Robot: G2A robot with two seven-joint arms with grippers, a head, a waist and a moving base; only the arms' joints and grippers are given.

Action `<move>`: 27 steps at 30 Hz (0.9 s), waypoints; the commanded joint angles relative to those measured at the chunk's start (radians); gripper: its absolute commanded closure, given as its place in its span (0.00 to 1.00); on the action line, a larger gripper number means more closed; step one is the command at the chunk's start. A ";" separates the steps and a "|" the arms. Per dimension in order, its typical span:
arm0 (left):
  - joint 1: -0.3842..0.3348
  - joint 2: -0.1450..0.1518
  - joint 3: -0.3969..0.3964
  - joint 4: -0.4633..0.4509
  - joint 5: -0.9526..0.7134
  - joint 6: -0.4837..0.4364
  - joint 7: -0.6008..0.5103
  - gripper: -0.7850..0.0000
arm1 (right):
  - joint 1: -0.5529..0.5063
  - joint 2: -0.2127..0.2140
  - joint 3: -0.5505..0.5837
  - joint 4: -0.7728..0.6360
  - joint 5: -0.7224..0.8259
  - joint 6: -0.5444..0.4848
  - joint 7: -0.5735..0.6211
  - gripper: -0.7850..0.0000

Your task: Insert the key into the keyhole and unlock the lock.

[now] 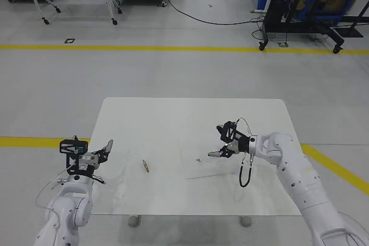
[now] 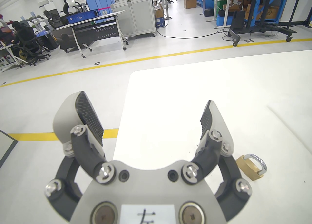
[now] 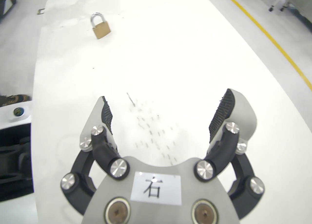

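Near left, released left hand (image 2: 146,110) at table (image 1: 172,123) edge, lock (image 2: 251,166) to its right. Farther right, released right hand (image 3: 168,102) near thin key (image 1: 198,160).

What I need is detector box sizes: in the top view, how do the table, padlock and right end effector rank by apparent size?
1. table, by far the largest.
2. right end effector, open; held above the table, nearer the camera, so slightly flattered.
3. padlock, smallest, standing upright on the table.
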 commanded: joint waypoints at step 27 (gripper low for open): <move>0.000 0.000 0.000 0.000 0.000 0.000 0.000 0.00 | 0.351 -0.011 -0.621 0.282 -0.084 0.006 -0.125 0.42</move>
